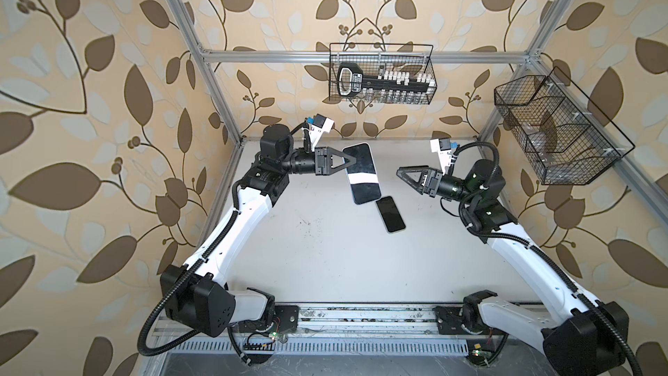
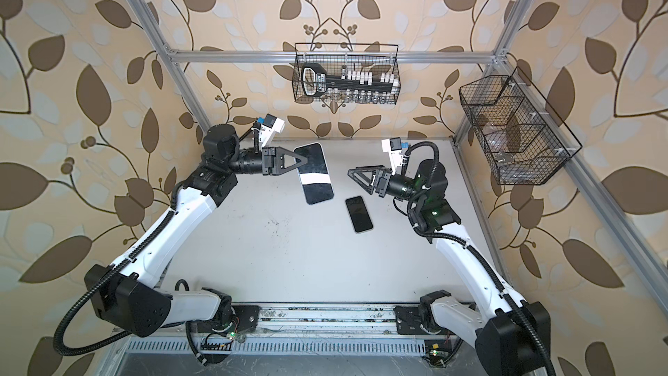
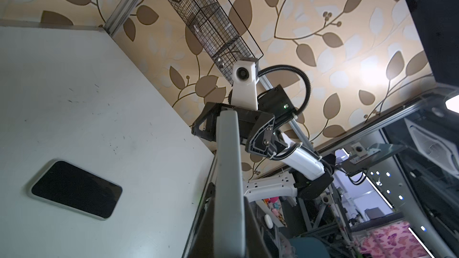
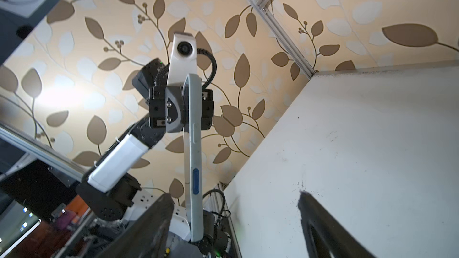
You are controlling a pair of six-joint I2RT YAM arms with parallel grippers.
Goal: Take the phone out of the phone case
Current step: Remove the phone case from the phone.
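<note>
Your left tool (image 1: pixel 349 164) pinches the case (image 1: pixel 362 180) by its edge above the worktop (image 1: pixel 307 247) in both top views; the right tool (image 1: pixel 406 177) gapes empty. Left wrist: phone (image 3: pixel 75 189) lies on the worktop. Top views: case still holds a phone. Extraction isn't done; next, bring the right tool to the case.

Surface: a white table (image 1: pixel 325 265), flat and matte, seen in both top views.
Marks: dark specks (image 1: pixel 305 224) and faint scuffs scattered over the middle and the far part.
Lying on it: one phone (image 1: pixel 390 214), flat, its dark screen facing up, with a light rim around it.
Phone's place: right of the middle, toward the far half, with bare table all around it.
Phone's angle: slanted to the table's edges.
</note>
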